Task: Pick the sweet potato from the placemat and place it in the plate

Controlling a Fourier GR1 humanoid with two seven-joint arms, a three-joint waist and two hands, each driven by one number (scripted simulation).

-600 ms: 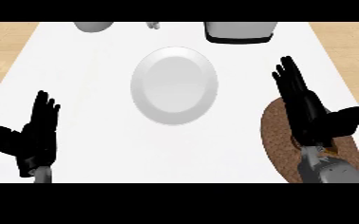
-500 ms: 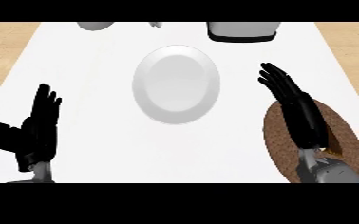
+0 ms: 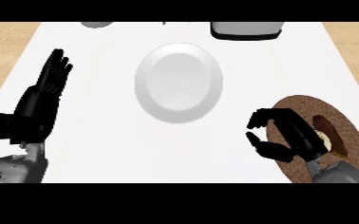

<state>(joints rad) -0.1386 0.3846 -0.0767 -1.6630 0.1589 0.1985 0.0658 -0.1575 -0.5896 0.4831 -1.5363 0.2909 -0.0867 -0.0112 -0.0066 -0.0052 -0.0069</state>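
Note:
The white plate lies in the middle of the counter with nothing on it. A round brown placemat sits at the lower right. On it a reddish-brown sweet potato shows only in part, right of my right wrist. My right hand hangs over the placemat's left edge with fingers and thumb curled. White counter shows in the gap between them, and nothing is held. My left hand rests open at the left edge, fingers up, far from the plate.
A grey container stands at the back right of the counter. The rim of a grey bowl shows at the back left. Wooden floor shows beyond the counter's side edges.
My right hand has drawn back toward the near edge, over the placemat's left edge, and its straight fingers have curled. My left hand has risen slightly.

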